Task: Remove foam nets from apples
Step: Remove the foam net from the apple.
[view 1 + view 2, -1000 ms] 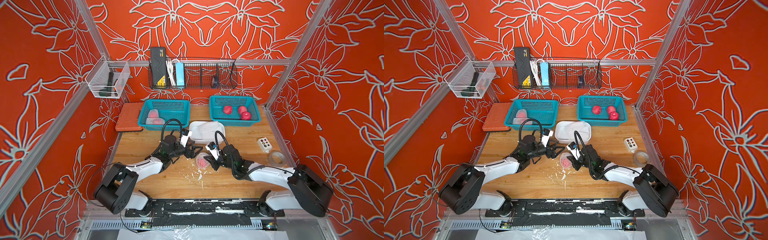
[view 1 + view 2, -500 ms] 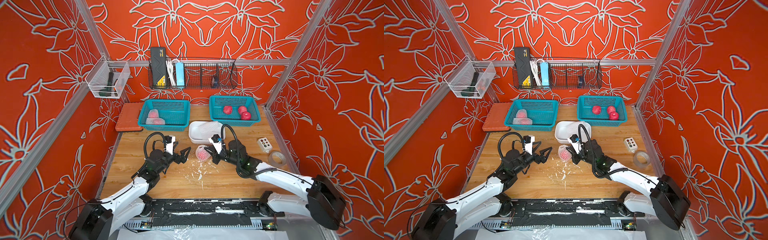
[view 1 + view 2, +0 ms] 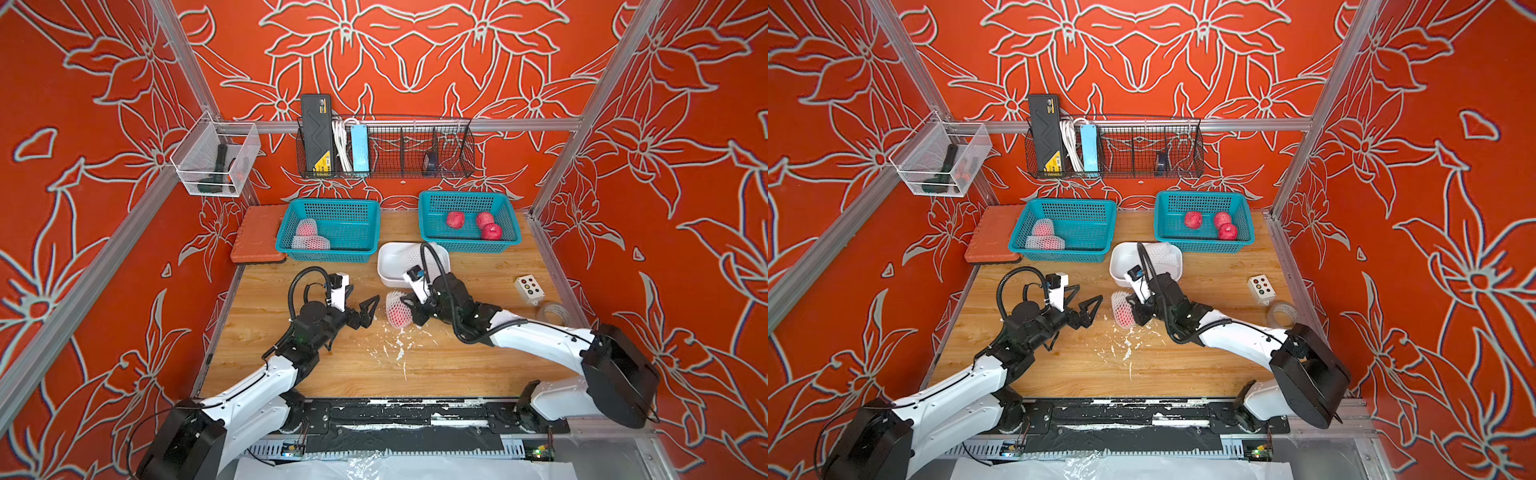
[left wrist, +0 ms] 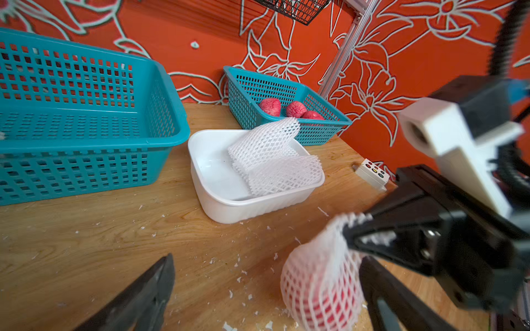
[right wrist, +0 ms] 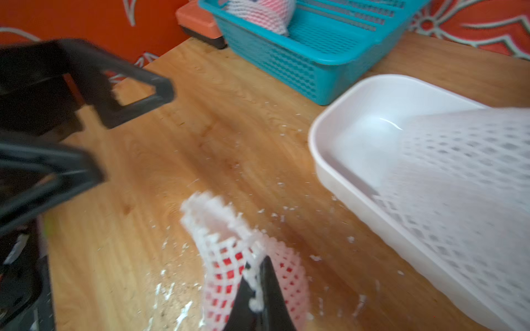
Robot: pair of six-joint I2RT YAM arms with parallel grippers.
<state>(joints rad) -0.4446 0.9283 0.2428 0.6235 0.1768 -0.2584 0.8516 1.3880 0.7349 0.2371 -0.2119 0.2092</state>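
A red apple in a white foam net (image 3: 397, 309) (image 3: 1122, 309) (image 4: 321, 283) is at mid-table. My right gripper (image 3: 410, 308) (image 5: 263, 266) is shut, pinching the net's loose top edge. My left gripper (image 3: 363, 301) (image 4: 266, 266) is open just left of it. One of its fingers (image 4: 372, 286) is close beside the net and the other is well apart. Two netted apples (image 3: 307, 235) lie in the left teal basket (image 3: 328, 257). Three bare apples (image 3: 478, 224) lie in the right teal basket (image 3: 469, 247). Empty foam nets (image 4: 272, 160) lie in a white tray (image 4: 229, 209).
White foam crumbs (image 3: 395, 345) litter the wood in front of the apple. A button box (image 3: 529, 288) and a tape roll (image 3: 550, 312) sit at the right edge. An orange block (image 3: 257, 239) lies beside the left basket. A wire rack (image 3: 386, 149) hangs on the back wall.
My left gripper has opened wide and drawn back to the left of the netted apple. My right gripper has shut on the net and shifted the apple slightly toward the tray.
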